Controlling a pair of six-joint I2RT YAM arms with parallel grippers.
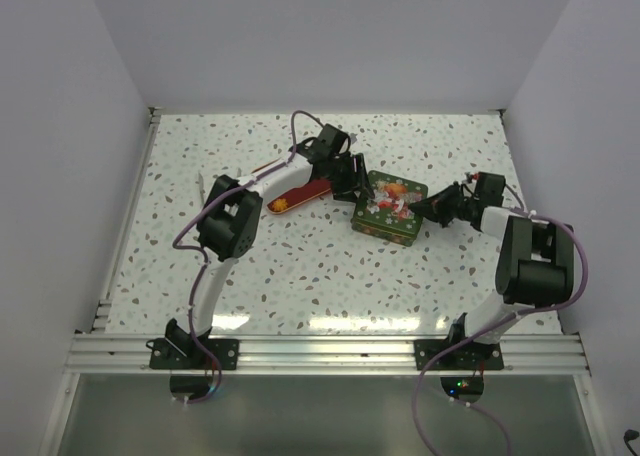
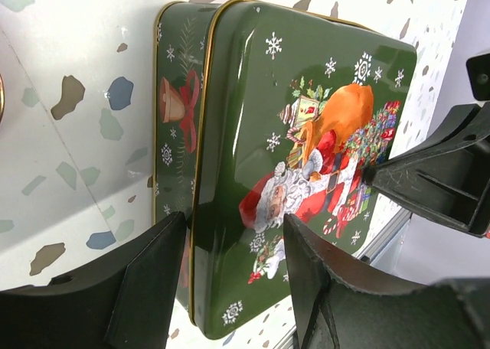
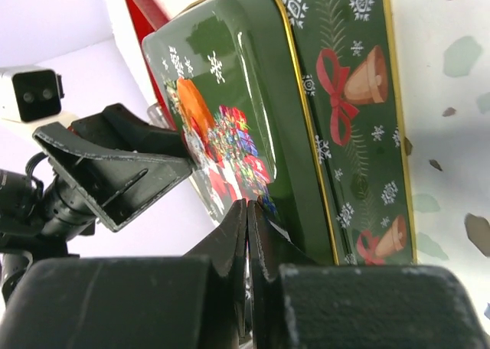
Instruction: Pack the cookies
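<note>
Green Christmas tin [image 1: 390,208]: lid on, at the centre of the overhead view.
Left gripper [image 2: 233,234]: fingers parted astride the tin's near edge; whether it is grasped cannot be told.
Right gripper [image 3: 247,211]: clenched, tips set on the lid.
Cookie [image 1: 277,207]: none discerned on the red tray [image 1: 305,195], left of the tin.

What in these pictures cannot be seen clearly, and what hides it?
- Inside of the Christmas tin: all views, its lid is on.
- Red tray: top view, the left arm covers part; the orange mark on it is too small to name.
- Left fingers: left wrist view, they straddle the tin's edge, but contact is unclear.
</note>
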